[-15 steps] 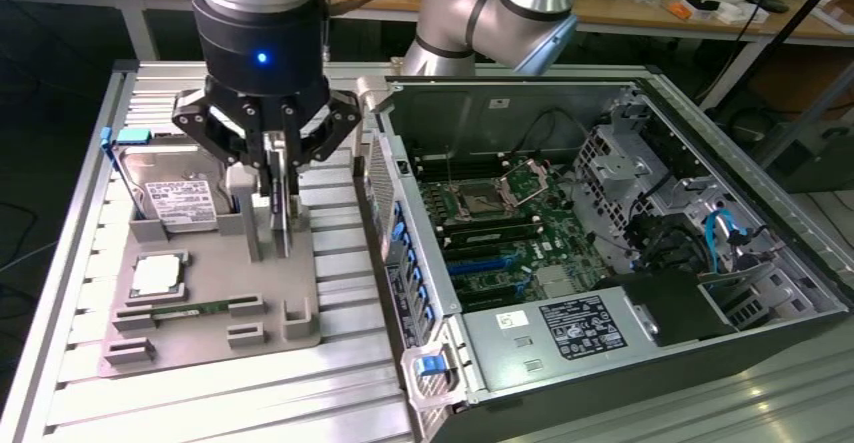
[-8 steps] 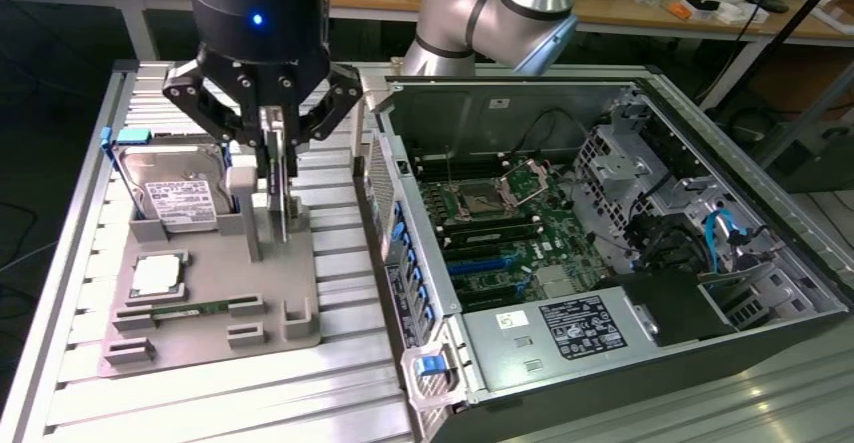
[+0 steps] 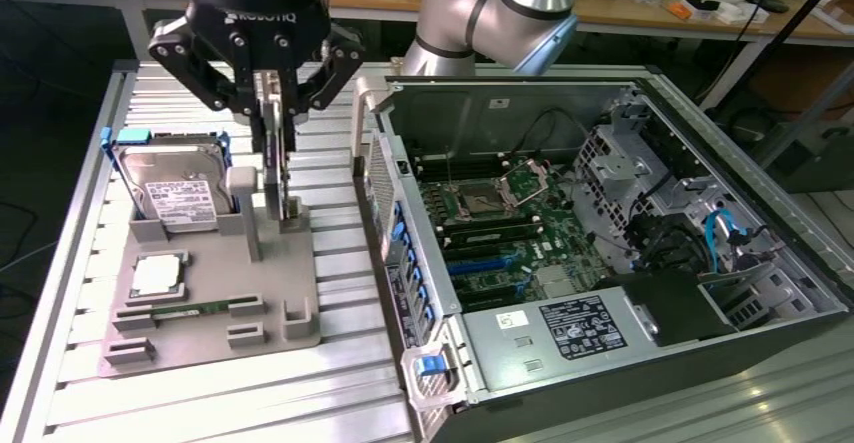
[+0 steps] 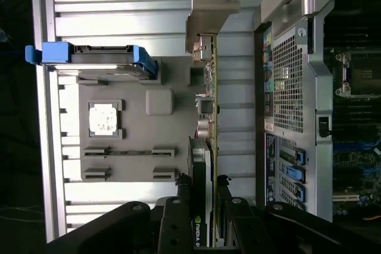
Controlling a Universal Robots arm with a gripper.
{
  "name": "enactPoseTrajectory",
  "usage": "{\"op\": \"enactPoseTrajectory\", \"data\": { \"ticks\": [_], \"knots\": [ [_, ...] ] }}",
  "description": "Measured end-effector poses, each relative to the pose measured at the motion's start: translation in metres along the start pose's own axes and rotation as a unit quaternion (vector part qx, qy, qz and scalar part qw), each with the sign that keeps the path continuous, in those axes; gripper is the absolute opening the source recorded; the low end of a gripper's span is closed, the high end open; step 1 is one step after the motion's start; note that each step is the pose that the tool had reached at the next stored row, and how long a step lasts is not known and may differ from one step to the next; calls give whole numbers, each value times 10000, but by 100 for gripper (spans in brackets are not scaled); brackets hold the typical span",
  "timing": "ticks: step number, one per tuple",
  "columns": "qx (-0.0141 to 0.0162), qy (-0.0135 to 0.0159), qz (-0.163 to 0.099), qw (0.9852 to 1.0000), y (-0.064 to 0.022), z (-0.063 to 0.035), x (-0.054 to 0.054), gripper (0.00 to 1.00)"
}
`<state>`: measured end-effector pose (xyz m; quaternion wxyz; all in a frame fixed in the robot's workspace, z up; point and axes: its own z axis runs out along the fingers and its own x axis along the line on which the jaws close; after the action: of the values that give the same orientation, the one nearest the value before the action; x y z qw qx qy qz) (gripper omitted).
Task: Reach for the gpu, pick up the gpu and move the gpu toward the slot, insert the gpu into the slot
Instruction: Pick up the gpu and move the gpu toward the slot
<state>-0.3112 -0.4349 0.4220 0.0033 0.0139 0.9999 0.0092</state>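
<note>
The gpu (image 3: 276,168) is a thin dark card held on edge above the grey fixture plate (image 3: 214,348), to the exterior view's left of the open computer case. My gripper (image 3: 274,113) comes down over its top edge, one finger on each face, shut on the card. In the wrist view the gpu (image 4: 209,99) runs away from my gripper (image 4: 202,184), with its metal bracket at the far end. Its lower edge looks clear of the fixture's supports. The long card slots (image 3: 483,261) lie on the motherboard inside the case, apart from the card.
The fixture holds a hard drive (image 3: 174,188) in blue rails, a square processor chip (image 3: 158,273) and a memory stick (image 3: 200,310). The case's perforated rear wall (image 3: 387,223) rises close beside the card. Cables and drive cages crowd the case's far side (image 3: 667,233).
</note>
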Motion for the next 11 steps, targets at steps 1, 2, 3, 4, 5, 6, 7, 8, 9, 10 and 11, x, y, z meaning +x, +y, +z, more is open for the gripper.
{"op": "enactPoseTrajectory", "data": {
  "ticks": [1,2,3,4,5,6,7,8,9,10,11],
  "knots": [
    [0,0,0,10000,0,-33,0,27],
    [0,0,0,10000,1,-66,1,27],
    [0,0,0,10000,2,-100,1,27],
    [0,0,0,10000,2,-132,1,27],
    [0,0,0,10000,3,-168,2,27],
    [0,0,0,10000,4,-200,2,27],
    [0,0,0,10000,4,-224,3,27],
    [-1,0,0,10000,4,-231,3,27],
    [-5,-1,0,10000,5,-230,-1,27],
    [-5,-1,0,10000,5,-231,-19,27],
    [-4,0,0,10000,5,-231,-37,27]
  ]
}}
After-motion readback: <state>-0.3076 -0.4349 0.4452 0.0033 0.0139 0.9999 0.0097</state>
